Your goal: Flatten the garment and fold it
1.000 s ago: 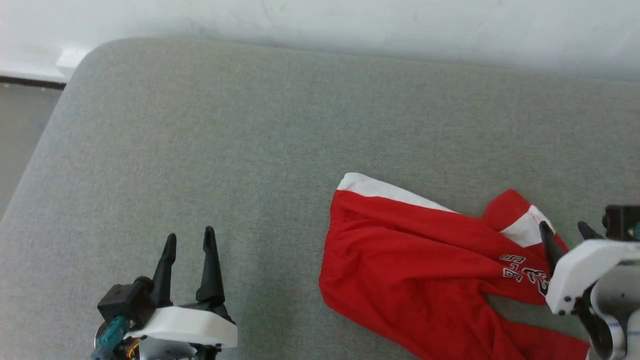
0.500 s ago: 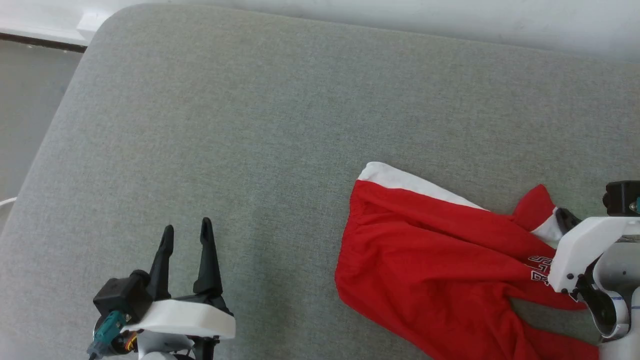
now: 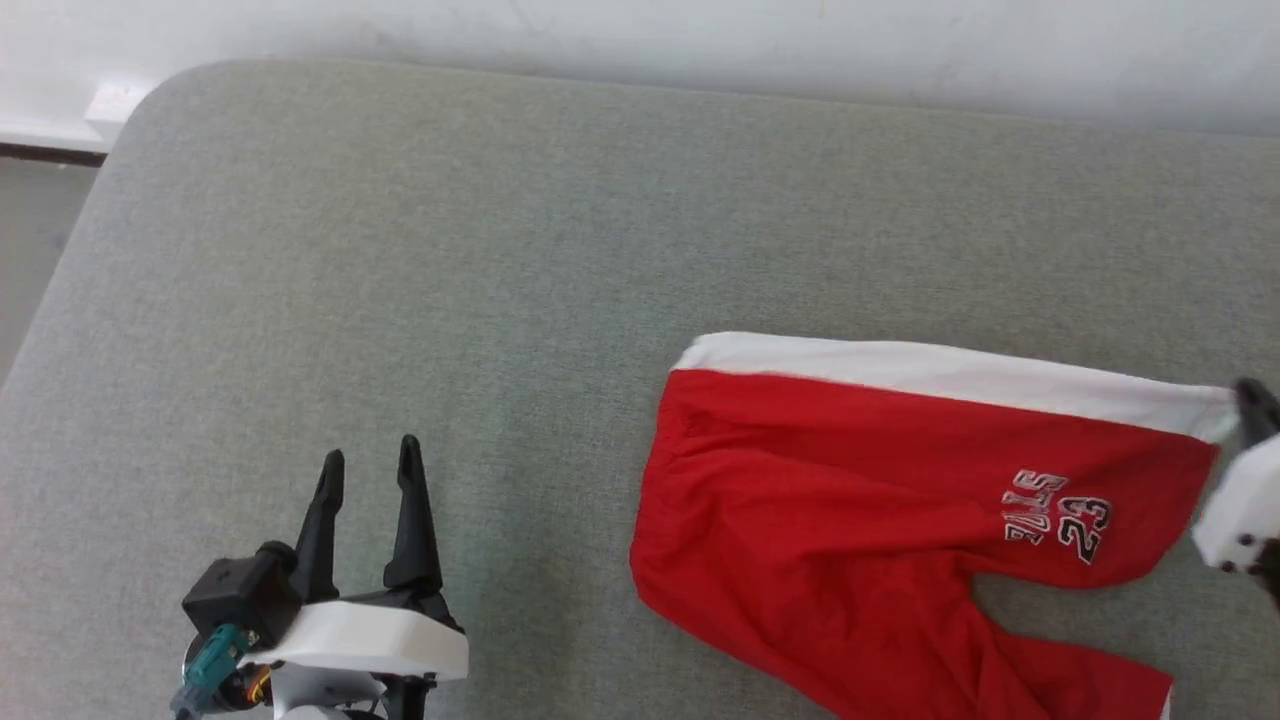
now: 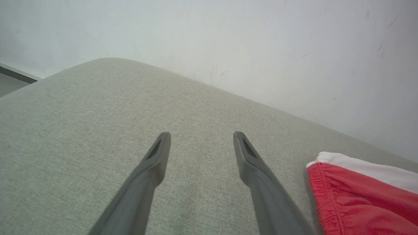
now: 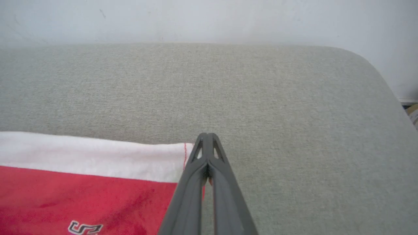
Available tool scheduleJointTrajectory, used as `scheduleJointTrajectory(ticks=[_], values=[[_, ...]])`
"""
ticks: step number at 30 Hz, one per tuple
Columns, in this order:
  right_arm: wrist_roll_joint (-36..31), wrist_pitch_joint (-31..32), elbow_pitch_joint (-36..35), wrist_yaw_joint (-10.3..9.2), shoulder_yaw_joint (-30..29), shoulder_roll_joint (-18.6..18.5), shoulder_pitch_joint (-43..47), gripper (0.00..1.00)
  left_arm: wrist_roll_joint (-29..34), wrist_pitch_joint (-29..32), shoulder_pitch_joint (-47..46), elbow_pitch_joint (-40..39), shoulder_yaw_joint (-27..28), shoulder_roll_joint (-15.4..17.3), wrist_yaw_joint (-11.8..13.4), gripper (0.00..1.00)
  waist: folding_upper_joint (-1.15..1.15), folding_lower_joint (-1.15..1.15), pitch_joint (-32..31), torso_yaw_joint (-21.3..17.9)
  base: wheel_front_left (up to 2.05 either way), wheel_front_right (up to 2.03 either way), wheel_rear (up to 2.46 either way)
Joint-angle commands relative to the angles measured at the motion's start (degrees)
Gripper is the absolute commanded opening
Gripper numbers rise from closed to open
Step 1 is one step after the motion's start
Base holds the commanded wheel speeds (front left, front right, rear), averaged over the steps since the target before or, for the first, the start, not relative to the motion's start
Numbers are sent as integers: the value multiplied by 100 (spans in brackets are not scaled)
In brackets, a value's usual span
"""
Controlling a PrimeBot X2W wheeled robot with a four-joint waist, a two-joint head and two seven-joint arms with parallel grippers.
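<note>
Garment: bright red soft athletic shorts (image 3: 850, 480) with a white side stripe (image 3: 950, 365), lying on the right half of the grey woven-fabric counter (image 3: 400, 250).
Long axis: the upper leg runs left to right in the head view, gathered waistband (image 4: 314, 182) at the left and hem at the right. The second leg trails diagonally toward the lower right.
Right end effector (image 5: 207, 135): fingers pressed together on the far hem corner of the white stripe. A sliver of red cloth shows between them, so it appears to have the garment pinched.
Left end effector (image 3: 370, 450): fingers parted with a clear gap, holding nothing, low over bare counter.
Key relation: the waistband lies to the left end effector's right, apart from it. That arm is the nearer one to the waistband end, while the right arm has the hem end.
Materials: thin, limp cloth with soft wrinkles in the red panel. The elastic edge is puckered and the stripe lies smooth and taut.
Print: white black-outlined lettering with "23" (image 3: 1060, 515) near the hem.
Counter: matte and finely textured, with rounded corners, set against a pale wall (image 3: 640, 40).
Judgement: the upper leg looks close to flat. The lower leg still needs spreading before any fold.
</note>
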Motion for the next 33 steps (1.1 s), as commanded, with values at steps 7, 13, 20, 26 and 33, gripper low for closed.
scheduleJointTrajectory(ticks=[7, 13, 20, 26, 33], values=[[-405, -295, 126, -5, -548, 165, 190, 6, -37, 2, 3, -36, -8, 61, 63, 100, 0, 0, 29, -102, 0, 0, 0], [-394, -634, 409, -5, -306, 228, 37, 100, -26, 35, -11, -40, -16, 117, 82, 100, 0, 0, -29, -185, 0, 0, 0], [-254, -1608, -165, -5, -159, 248, 11, 100, 51, -6, 27, -190, -23, 169, 109, 100, 0, 0, -163, -262, 0, 0, 0], [339, -2789, -747, -5, -38, 252, 715, 100, 223, -144, 119, -507, -3, 143, 42, 100, 0, 0, -255, -328, 0, 0, 0], [1031, -3824, -638, -5, 337, 252, 1763, 100, 443, -182, 342, -686, 84, 141, -72, 100, 0, 0, -268, -512, 0, 0, 0]])
